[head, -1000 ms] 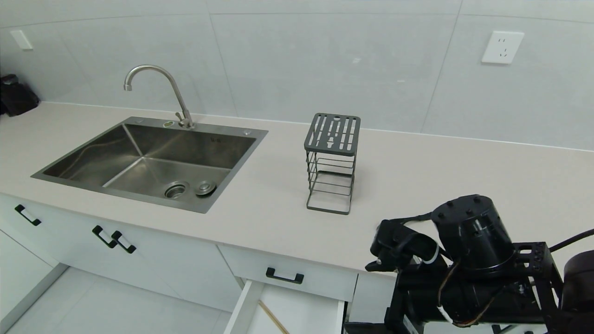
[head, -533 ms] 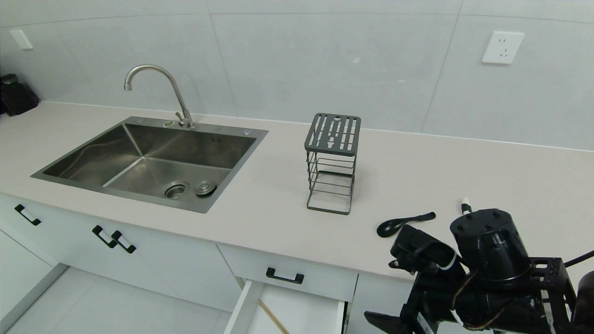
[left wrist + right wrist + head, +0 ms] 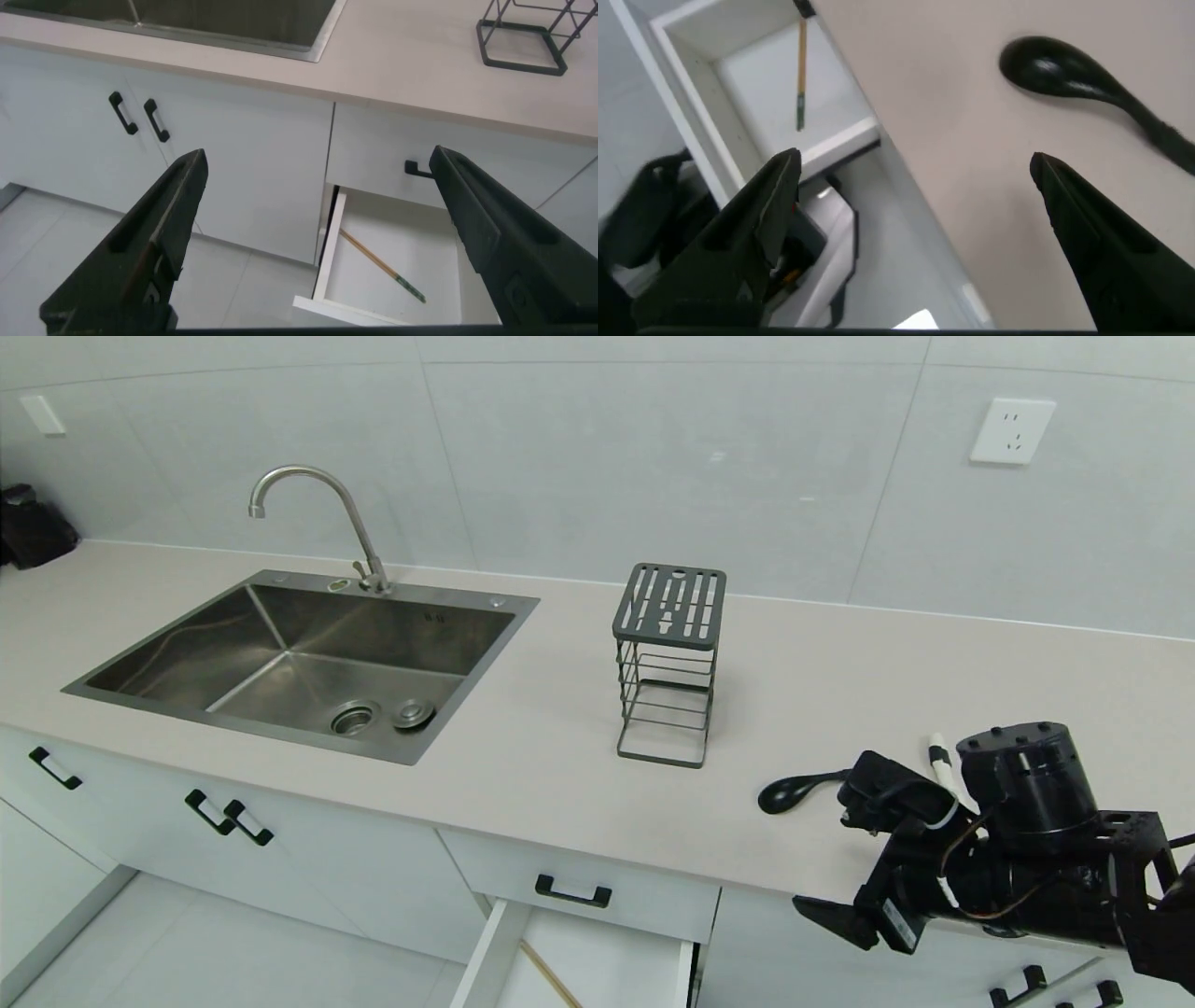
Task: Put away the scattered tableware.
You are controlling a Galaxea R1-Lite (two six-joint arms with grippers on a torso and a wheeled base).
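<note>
The pale beige stone-look tabletop (image 3: 523, 775) carries a stainless steel sink (image 3: 308, 663) on the robot's left and a dark grey wire rack with a slotted top plate (image 3: 667, 663) near the middle. Below the front edge of the tabletop, a white cabinet drawer (image 3: 392, 271) stands pulled out. It holds one thin wooden chopstick (image 3: 378, 266) lying diagonally on its floor. The left gripper (image 3: 318, 154) hangs released in front of the cabinet, with its jaws spread wide, nothing between them, and the open drawer in line ahead. The right gripper (image 3: 912, 159) is also released and empty. In the head view it sits just above the tabletop edge, on the robot's right of the drawer. The glossy black plastic spoon (image 3: 794, 791) lies flat on the tabletop near the front edge, on the robot's right of the wire rack. Its bowl points toward the rack and its handle runs off behind the right arm. The spoon lies outside the right jaws and does not touch them. A slim white stick with a dark tip (image 3: 936, 749) lies just beyond the spoon; it is possibly a second utensil, but too little of it shows to tell. The step in hand is judged to be the approach to the spoon. The next move calls for setting the right jaws across the narrow handle, lowering until they straddle it, closing, and then carrying the spoon to the open drawer.
</note>
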